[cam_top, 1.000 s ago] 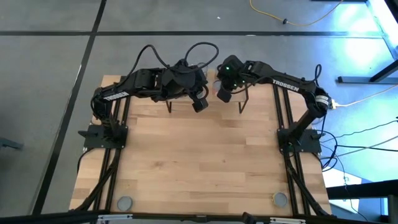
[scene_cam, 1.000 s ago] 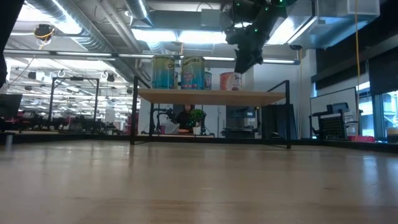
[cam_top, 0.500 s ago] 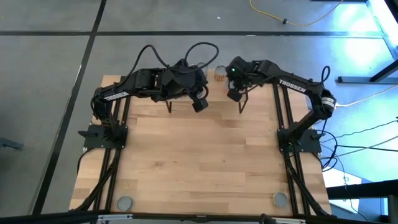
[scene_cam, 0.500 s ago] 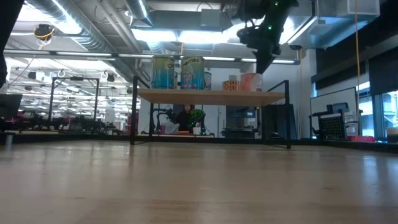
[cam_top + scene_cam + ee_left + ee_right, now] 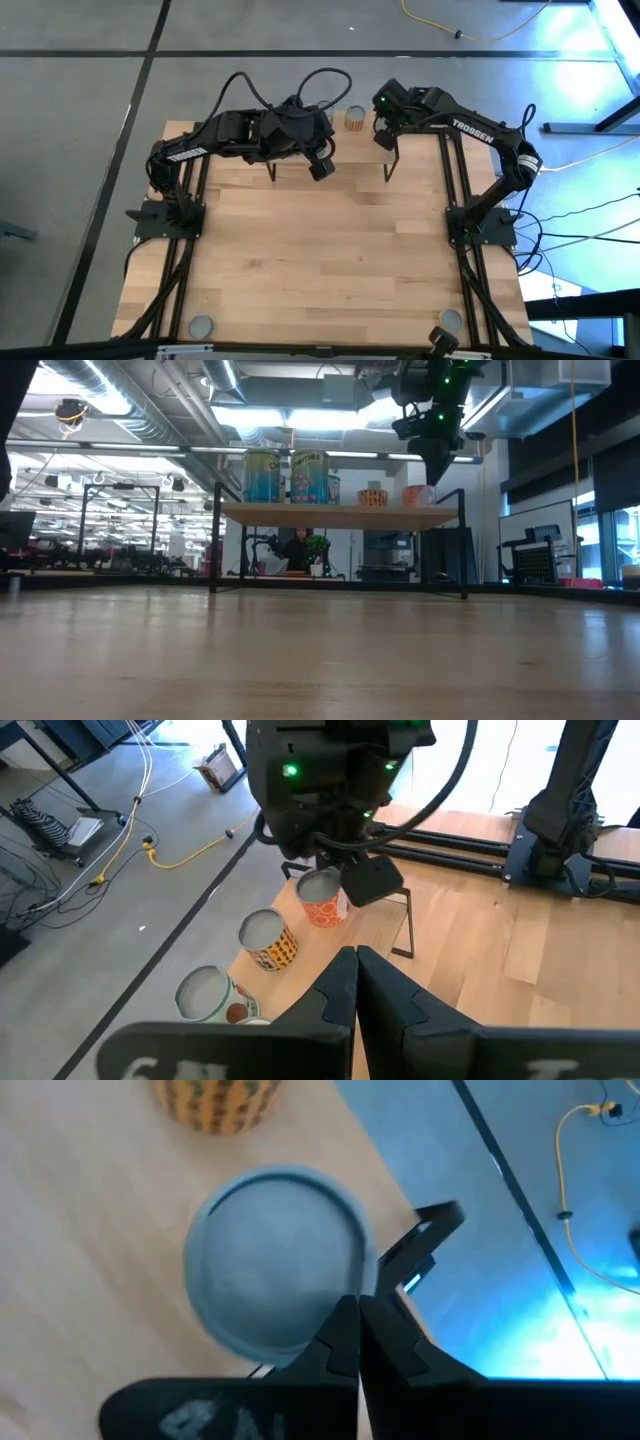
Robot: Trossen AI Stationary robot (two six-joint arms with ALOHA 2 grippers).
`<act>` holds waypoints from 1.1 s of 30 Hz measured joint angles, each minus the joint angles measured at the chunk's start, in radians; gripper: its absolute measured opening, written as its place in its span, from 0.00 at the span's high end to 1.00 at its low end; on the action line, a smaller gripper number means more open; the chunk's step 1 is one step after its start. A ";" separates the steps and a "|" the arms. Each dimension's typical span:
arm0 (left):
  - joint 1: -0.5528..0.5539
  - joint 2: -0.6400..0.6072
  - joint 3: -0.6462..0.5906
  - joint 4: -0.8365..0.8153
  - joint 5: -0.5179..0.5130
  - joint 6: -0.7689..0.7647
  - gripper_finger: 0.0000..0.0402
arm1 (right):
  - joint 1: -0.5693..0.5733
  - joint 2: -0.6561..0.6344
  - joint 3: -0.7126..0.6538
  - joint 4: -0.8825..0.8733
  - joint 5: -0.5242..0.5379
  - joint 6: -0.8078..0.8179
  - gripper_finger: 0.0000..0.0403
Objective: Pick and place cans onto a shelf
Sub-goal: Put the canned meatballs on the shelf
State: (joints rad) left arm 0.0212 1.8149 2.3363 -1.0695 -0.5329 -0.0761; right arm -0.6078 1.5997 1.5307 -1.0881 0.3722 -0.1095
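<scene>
The shelf [image 5: 340, 512] stands at the table's far edge, partly under both arms [image 5: 350, 150]. Several cans stand upright on it: two tall teal ones [image 5: 262, 476] [image 5: 310, 477], a yellow patterned one [image 5: 268, 938] [image 5: 354, 120], and an orange can [image 5: 322, 905] [image 5: 418, 495] near the shelf's right end. My right gripper [image 5: 355, 1308] [image 5: 435, 465] is shut, just above that orange can. My left gripper [image 5: 355, 960] [image 5: 320, 168] is shut on nothing and hangs over the shelf's front edge. My right gripper sets its shut fingertips on the orange can's silver top at the rim [image 5: 345, 1285], on the side toward the table's right. The fingers slant down from above. The can stands upright on the shelf.
Two round grey tops [image 5: 201, 325] [image 5: 451, 321] sit near the table's near corners. The wide tabletop [image 5: 330, 260] lies between them and the shelf. Black frame rails [image 5: 455, 190] run along both sides of the table.
My right gripper has gone toward the table's right and far edges and tipped more steeply down. The orange can has slid with it along the shelf toward the shelf's right end, still upright, which uncovers the yellow patterned can behind.
</scene>
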 joint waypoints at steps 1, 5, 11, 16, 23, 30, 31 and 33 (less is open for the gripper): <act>0.000 0.000 0.000 0.000 0.000 0.000 1.00 | -0.005 0.000 0.000 0.010 -0.004 -0.009 1.00; 0.000 0.000 0.000 0.000 0.000 0.000 1.00 | -0.019 0.000 0.000 0.055 -0.022 -0.039 1.00; 0.000 0.000 0.000 0.000 0.000 0.000 1.00 | -0.030 -0.001 0.000 0.082 -0.026 -0.057 1.00; 0.003 0.001 0.000 0.000 0.000 0.000 1.00 | -0.013 -0.026 0.042 0.058 -0.041 -0.106 1.00; 0.006 0.001 0.000 -0.001 -0.001 0.001 1.00 | 0.016 -0.100 0.165 -0.120 -0.238 -0.110 1.00; 0.006 0.001 0.000 -0.009 -0.001 0.001 1.00 | 0.016 -0.126 0.140 -0.270 -0.412 -0.162 1.00; 0.006 0.001 0.000 -0.014 -0.001 0.001 1.00 | 0.016 -0.124 0.128 -0.271 -0.434 -0.165 1.00; 0.005 0.001 0.000 -0.018 -0.001 0.001 1.00 | 0.016 -0.121 0.098 -0.262 -0.458 -0.182 1.00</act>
State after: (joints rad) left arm 0.0265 1.8156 2.3360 -1.0874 -0.5339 -0.0753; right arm -0.5915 1.4792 1.6290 -1.3502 -0.0861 -0.2917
